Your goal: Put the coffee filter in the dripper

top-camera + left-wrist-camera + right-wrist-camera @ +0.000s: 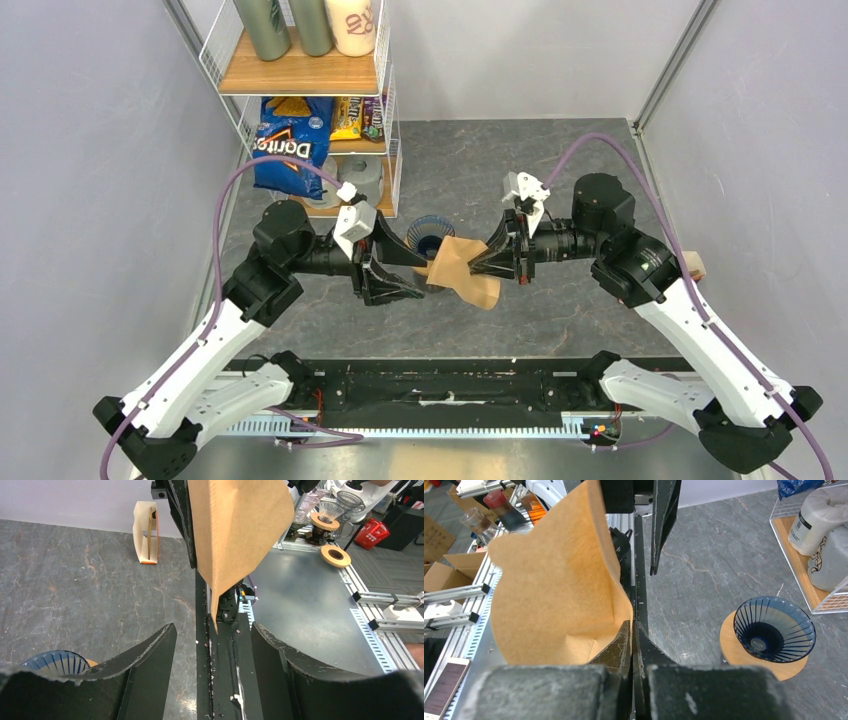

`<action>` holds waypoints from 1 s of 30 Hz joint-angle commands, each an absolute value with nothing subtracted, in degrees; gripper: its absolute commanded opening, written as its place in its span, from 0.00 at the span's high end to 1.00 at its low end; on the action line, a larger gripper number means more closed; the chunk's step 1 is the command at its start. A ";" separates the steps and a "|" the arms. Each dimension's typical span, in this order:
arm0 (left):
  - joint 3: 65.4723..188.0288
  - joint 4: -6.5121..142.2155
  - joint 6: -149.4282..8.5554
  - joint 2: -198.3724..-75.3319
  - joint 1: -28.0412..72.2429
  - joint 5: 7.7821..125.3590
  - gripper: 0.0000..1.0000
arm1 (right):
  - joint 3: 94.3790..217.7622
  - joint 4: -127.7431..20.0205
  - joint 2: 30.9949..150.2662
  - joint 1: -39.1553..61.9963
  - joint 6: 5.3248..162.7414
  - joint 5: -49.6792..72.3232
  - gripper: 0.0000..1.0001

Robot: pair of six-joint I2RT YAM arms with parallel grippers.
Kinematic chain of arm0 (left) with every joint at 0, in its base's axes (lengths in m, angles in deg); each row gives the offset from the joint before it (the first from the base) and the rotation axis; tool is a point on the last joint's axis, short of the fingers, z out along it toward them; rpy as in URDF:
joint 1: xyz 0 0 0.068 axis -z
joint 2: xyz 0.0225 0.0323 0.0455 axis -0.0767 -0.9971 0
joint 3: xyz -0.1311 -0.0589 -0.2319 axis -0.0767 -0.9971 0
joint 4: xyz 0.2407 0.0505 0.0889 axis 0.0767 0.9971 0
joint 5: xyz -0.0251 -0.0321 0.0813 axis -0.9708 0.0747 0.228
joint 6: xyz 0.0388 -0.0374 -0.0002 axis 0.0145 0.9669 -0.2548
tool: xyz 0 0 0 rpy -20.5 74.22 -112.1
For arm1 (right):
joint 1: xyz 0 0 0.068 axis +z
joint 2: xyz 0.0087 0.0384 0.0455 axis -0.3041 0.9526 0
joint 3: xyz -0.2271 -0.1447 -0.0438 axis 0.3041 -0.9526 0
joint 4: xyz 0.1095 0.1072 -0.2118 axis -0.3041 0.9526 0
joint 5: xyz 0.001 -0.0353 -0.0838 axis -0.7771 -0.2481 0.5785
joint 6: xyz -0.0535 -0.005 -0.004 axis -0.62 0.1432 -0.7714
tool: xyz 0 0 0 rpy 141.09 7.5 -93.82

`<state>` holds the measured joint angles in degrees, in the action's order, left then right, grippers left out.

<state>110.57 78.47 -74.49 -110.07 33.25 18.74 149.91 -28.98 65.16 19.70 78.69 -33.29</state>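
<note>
On the grey table (560, 170), with the wire shelf (300, 72) at its far left corner, we see the two arms meeting over the middle. The left gripper (418, 272) has its fingers spread wide. The right gripper (633, 630) has its fingers pressed together on one lower corner of the coffee filter (554, 590). The filter hangs in the air between the two grippers as a flat, folded fan, and its pointed end dips into the gap between the left fingers; we cannot tell whether it touches them. The dripper (774, 628) stands empty just on the far side of the filter, seated on a wooden ring (736, 652). We judge the chief risk to be the paper itself. It is held by a single corner and not opened into a cone, so it could swing, buckle or lie flat across the rim instead of settling inside. If the left fingers close on it and the arms then pull apart or twist, the thin paper could crease or tear at the seam. The dripper appears only to rest on its ring, so a finger or a stiff fold pressing down off-centre might tip it or push it off. Releasing too high could let the filter drift onto the table beside the cone.
</note>
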 commanded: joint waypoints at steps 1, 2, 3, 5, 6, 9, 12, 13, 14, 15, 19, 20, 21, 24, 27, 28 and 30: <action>113.76 77.72 -76.92 -110.70 33.57 19.81 0.36 | 152.07 -25.87 65.90 20.49 73.95 -33.78 1.00; 114.01 77.27 -77.23 -110.93 33.70 20.34 0.38 | 152.23 -25.20 66.18 20.76 73.23 -33.54 1.00; 114.36 77.25 -77.96 -111.20 34.10 20.80 0.40 | 152.44 -24.45 66.49 21.07 72.33 -33.07 1.00; 115.06 77.25 -78.74 -111.83 34.79 21.43 0.44 | 152.81 -23.02 66.93 21.72 70.76 -32.27 1.00; 115.54 77.38 -78.97 -112.25 35.11 21.54 0.46 | 152.98 -22.64 67.20 22.09 70.00 -31.77 1.00; 116.73 78.06 -80.23 -113.27 35.92 21.86 0.50 | 154.13 -20.37 68.07 23.38 67.79 -30.36 1.00; 117.45 78.88 -81.34 -114.14 36.73 22.53 0.52 | 154.95 -18.78 68.78 24.50 65.97 -29.48 1.00; 117.59 79.28 -81.77 -114.34 37.09 22.90 0.54 | 155.17 -18.34 69.06 24.86 65.35 -29.38 1.00; 117.73 79.42 -81.88 -114.55 37.30 22.98 0.56 | 155.45 -17.97 69.19 25.13 64.93 -29.10 1.00; 117.90 79.61 -81.86 -114.70 37.43 22.74 0.61 | 155.68 -17.69 69.40 25.31 64.77 -28.75 1.00; 117.96 80.34 -83.49 -114.86 37.79 20.85 0.85 | 156.16 -17.28 69.78 25.40 64.06 -28.17 1.00; 117.88 80.73 -84.19 -114.70 37.79 20.59 0.94 | 156.30 -17.13 69.93 25.43 64.04 -28.00 1.00; 117.80 81.06 -84.73 -114.48 37.79 20.23 0.97 | 156.50 -16.94 70.01 25.37 63.97 -27.74 1.00; 117.01 81.11 -85.18 -113.53 37.87 20.15 0.98 | 157.03 -16.75 69.82 25.42 63.85 -26.72 1.00; 116.19 80.39 -86.21 -112.39 37.87 21.70 0.98 | 157.28 -16.84 69.86 25.35 65.84 -25.22 0.58; 115.68 79.29 -86.72 -111.79 37.88 22.51 0.98 | 157.22 -16.92 69.89 25.40 66.98 -24.88 0.46; 114.36 76.63 -88.11 -110.28 37.88 23.74 0.98 | 156.82 -17.39 69.90 25.29 69.59 -23.87 0.33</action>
